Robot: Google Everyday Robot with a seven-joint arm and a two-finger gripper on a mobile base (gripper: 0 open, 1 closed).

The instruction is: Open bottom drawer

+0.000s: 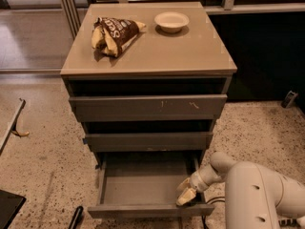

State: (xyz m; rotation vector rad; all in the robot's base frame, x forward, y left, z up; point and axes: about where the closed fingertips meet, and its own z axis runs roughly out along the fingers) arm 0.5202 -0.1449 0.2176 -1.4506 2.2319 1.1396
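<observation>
Your pale gripper (185, 192), on white arm, sits low at right end of narrow plain dark grey bottom drawer (143, 210), just inside its front panel. It is spread, not pinching. Drawer stands well out from cabinet at floor level, shallow grey interior exposed, front projecting past both drawer fronts above. Crumpled brown snack bag (113, 32) and small white bowl (171, 21) rest apart on tan cabinet top (190, 54).
</observation>
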